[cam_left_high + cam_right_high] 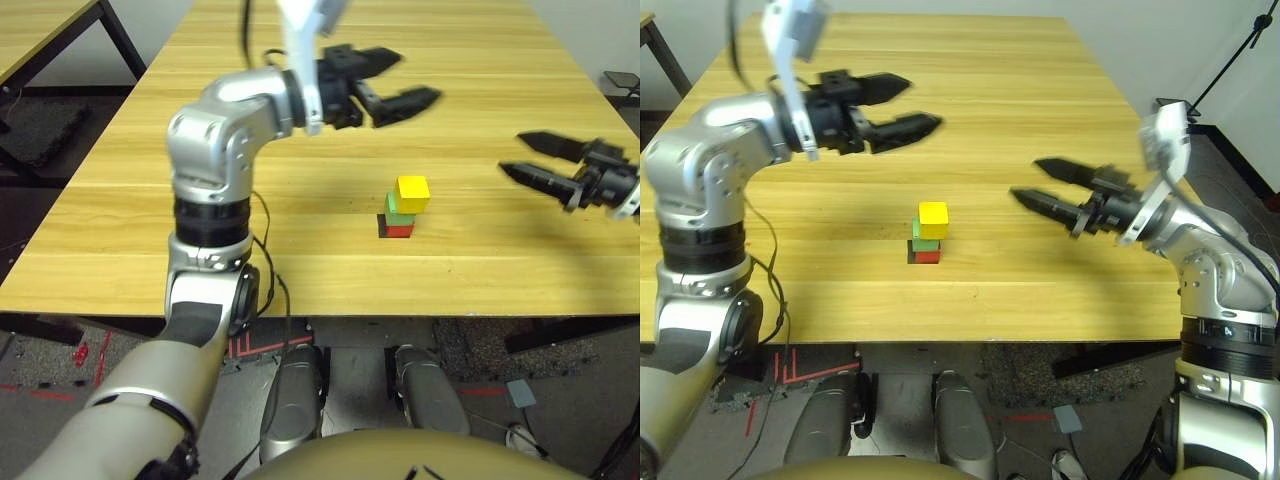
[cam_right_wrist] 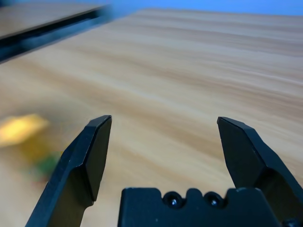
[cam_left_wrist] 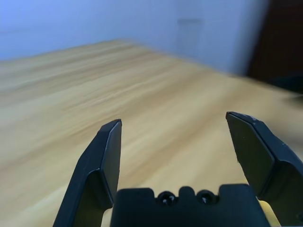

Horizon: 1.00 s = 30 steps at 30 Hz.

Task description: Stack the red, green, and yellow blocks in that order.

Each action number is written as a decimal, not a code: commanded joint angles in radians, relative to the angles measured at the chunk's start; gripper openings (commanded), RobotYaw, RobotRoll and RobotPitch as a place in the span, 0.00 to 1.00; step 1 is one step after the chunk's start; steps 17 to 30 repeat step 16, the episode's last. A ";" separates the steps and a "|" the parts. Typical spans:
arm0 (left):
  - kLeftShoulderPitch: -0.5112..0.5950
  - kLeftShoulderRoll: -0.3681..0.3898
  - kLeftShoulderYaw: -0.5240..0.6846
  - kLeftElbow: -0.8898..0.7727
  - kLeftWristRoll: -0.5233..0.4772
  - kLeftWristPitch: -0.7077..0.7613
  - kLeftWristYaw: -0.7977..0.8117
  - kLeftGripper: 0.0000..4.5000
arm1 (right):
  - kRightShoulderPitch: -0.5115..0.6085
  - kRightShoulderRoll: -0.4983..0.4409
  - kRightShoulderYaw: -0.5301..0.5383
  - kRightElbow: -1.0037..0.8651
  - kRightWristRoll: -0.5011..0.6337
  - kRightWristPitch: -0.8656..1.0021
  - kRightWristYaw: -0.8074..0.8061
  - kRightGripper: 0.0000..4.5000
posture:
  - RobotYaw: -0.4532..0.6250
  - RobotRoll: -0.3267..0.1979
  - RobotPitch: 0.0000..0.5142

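On the black patch (image 1: 910, 256), a matte cube stack
Yellow block (image 1: 933, 219) tops green (image 1: 925, 244), then red (image 1: 927, 257); both grippers (image 1: 897, 110) (image 1: 1033, 180) spread.

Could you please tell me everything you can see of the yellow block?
The yellow block is a small, plain cube with a matte look and no visible markings. It sits on top of the green block, which rests on the red block, so it crowns the stack. It looks level, but is set off somewhat toward the robot's right, slightly overhanging the green one. Only the green block appears to touch it; neither gripper does.
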<state>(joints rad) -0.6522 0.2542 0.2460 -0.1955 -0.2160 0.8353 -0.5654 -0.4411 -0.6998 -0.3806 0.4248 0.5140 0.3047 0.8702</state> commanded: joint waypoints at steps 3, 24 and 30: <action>0.181 -0.039 0.054 -0.065 0.070 -0.219 0.220 1.00 | -0.048 0.000 -0.046 0.308 -0.109 -0.318 -0.099 1.00 | 0.51 0.35 0.18; 0.471 -0.130 -0.002 0.007 0.199 -0.634 0.487 1.00 | -0.153 -0.032 -0.041 0.718 -0.201 -0.633 -0.216 1.00 | 0.50 0.34 0.19; 0.471 -0.130 -0.002 0.007 0.199 -0.634 0.487 1.00 | -0.153 -0.032 -0.041 0.718 -0.201 -0.633 -0.216 1.00 | 0.50 0.34 0.19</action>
